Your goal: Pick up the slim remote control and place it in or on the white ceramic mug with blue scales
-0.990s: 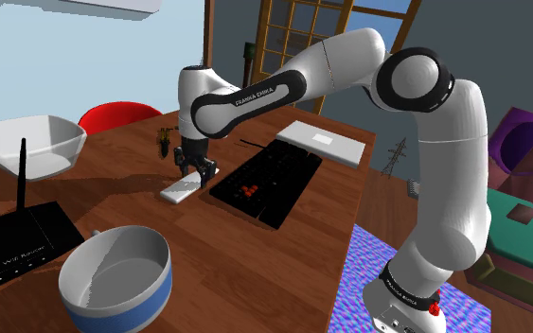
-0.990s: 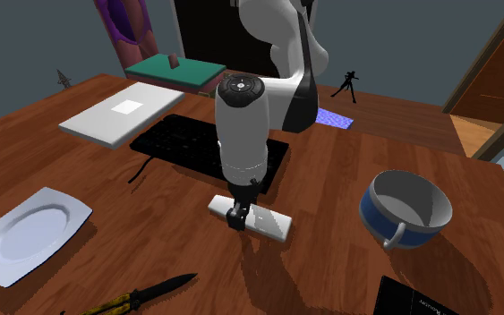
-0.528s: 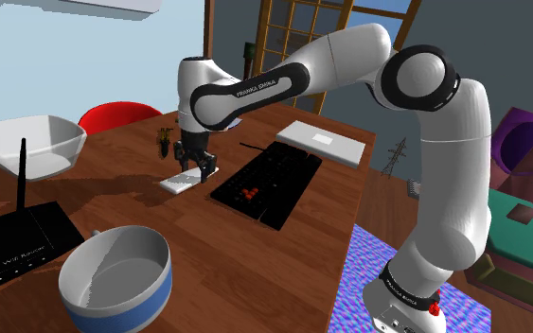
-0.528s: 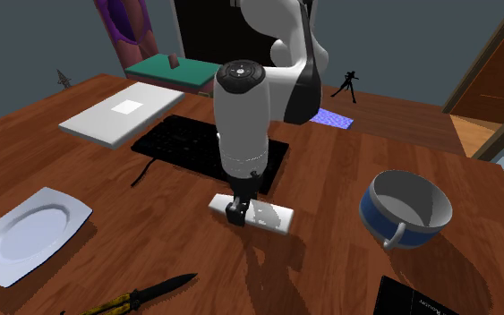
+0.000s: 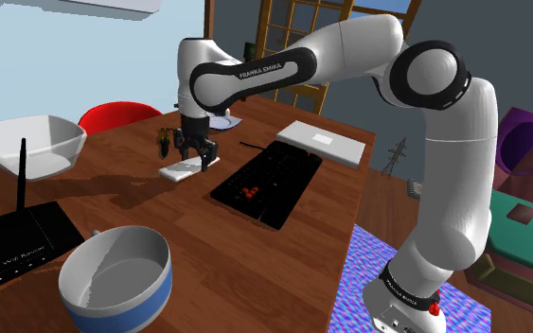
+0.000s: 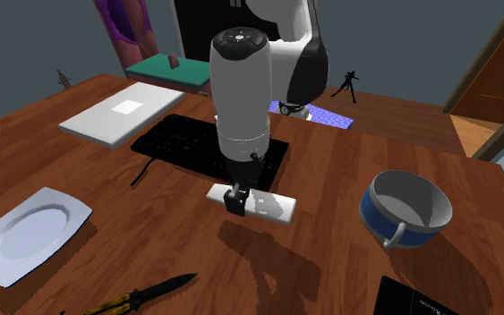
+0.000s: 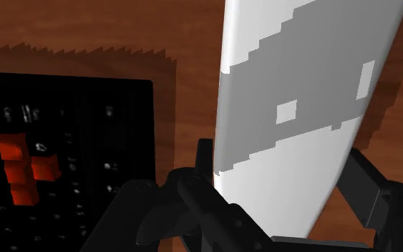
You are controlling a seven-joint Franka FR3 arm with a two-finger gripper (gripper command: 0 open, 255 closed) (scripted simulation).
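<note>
My black gripper (image 5: 196, 159) is shut on a slim white remote (image 5: 180, 170) and holds it roughly level, clear of the wooden table. In the second exterior view the gripper (image 6: 236, 199) clasps the remote (image 6: 263, 203) near one end, and a shadow lies on the wood beneath. In the wrist view the gripper (image 7: 282, 197) clamps the white and grey remote (image 7: 293, 107) from both sides. The white mug with a blue band (image 5: 141, 301) stands upright and empty near the table's front in the shoulder view, and at the second exterior view's right (image 6: 393, 219).
A black keyboard (image 5: 266, 178) lies just beside the gripper, a flat white slab (image 5: 326, 142) beyond it. A black router (image 5: 13, 241) and a white bowl (image 5: 32, 142) stand at the shoulder view's left. A white plate (image 6: 28, 231) and a folding knife (image 6: 142, 293) lie nearer the second camera.
The gripper has risen with the remote clasped in it, lifting it off the table. Its shadow has drawn apart from it. The mug has not moved.
</note>
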